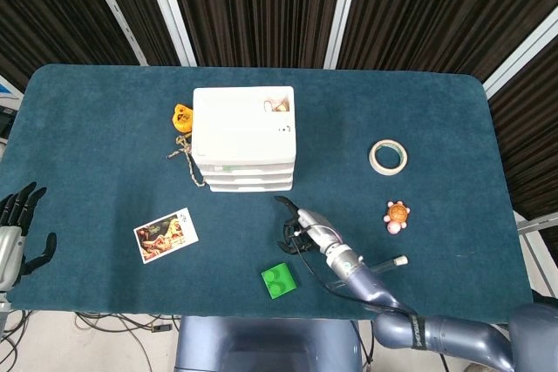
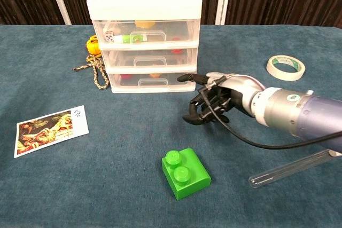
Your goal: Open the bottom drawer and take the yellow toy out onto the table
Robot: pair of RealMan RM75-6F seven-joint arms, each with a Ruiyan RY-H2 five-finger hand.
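Note:
The white three-drawer unit stands at mid-table with all drawers closed. Through the clear front of the bottom drawer a red shape and a small orange-yellow shape show dimly. My right hand hovers just right of the bottom drawer's front, a little in front of it, one finger stretched toward the drawer and the others half-curled, holding nothing and touching nothing. My left hand hangs at the table's left front edge with fingers spread and empty.
A green brick lies in front of my right hand. A glass tube, a toy turtle and a tape roll lie to the right. A picture card sits front left; an orange toy with rope lies left of the drawers.

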